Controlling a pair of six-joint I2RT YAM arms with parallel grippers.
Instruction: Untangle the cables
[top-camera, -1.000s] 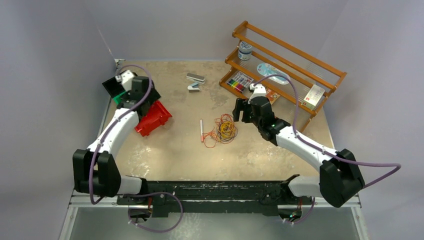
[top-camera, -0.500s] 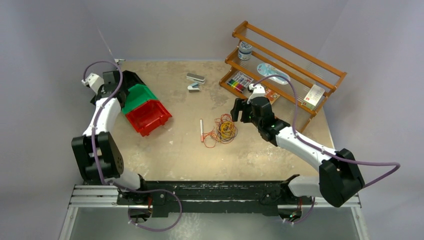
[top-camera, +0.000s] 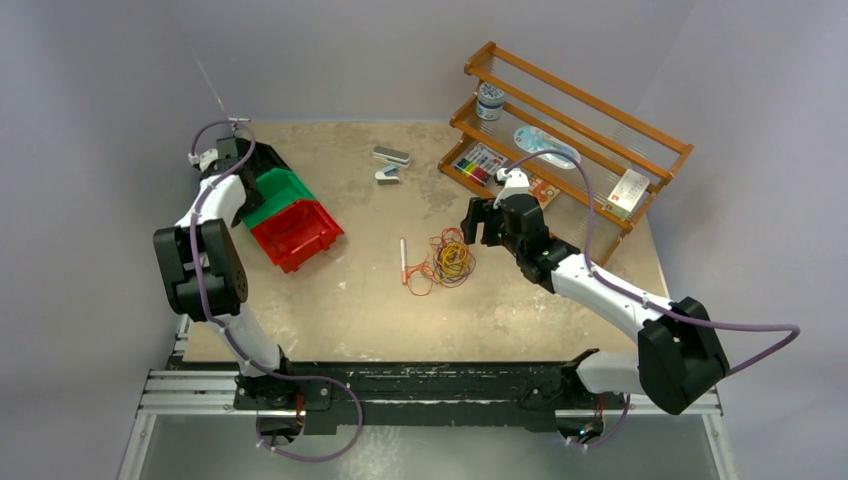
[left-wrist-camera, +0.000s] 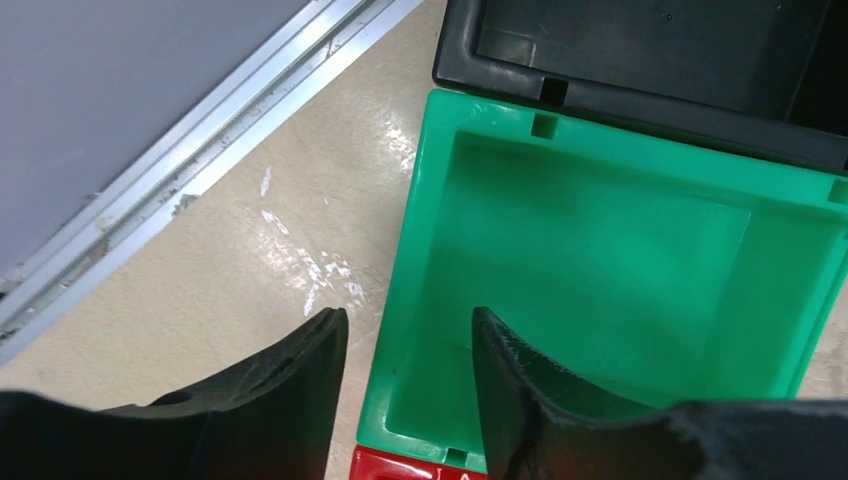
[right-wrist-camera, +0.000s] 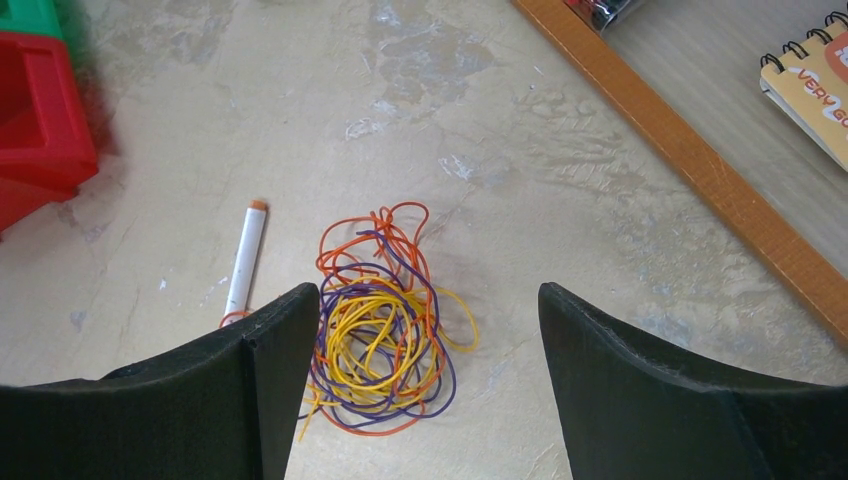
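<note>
The cables (top-camera: 450, 258) are a tangled bundle of thin orange, yellow and purple wires lying mid-table. In the right wrist view the cables (right-wrist-camera: 385, 335) lie just below and between my fingers. My right gripper (top-camera: 481, 222) hovers right of the bundle; in its wrist view the right gripper (right-wrist-camera: 428, 292) is wide open and empty. My left gripper (top-camera: 240, 155) is far off at the table's far-left corner. In its wrist view the left gripper (left-wrist-camera: 408, 314) is open and empty, astride the left wall of a green bin (left-wrist-camera: 600, 240).
Black (top-camera: 262, 160), green (top-camera: 275, 192) and red (top-camera: 300, 232) bins stand in a row at the left. A white pen (top-camera: 403, 260) lies left of the cables. A wooden rack (top-camera: 600, 115) with small items stands back right. Two staplers (top-camera: 390, 165) lie at the back.
My left arm has moved left and down, from over the green bin to its left wall. The right arm and the cables have hardly moved.
</note>
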